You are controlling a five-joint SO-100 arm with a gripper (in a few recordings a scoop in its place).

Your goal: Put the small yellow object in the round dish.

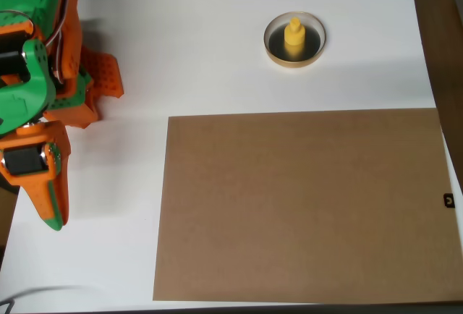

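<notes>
Overhead view: the small yellow object (294, 37) stands upright inside the round dish (273, 49) at one o'clock; the gripper (52, 209), at nine o'clock, appears pressed together, empty. Light, rigid, likely slippery plastic; pinch its knob.

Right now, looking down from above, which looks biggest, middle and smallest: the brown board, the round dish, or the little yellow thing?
Largest to smallest in the overhead view:
1. The brown board, by far the biggest.
2. The round dish.
3. The small yellow object, sitting upright inside the dish.
</notes>
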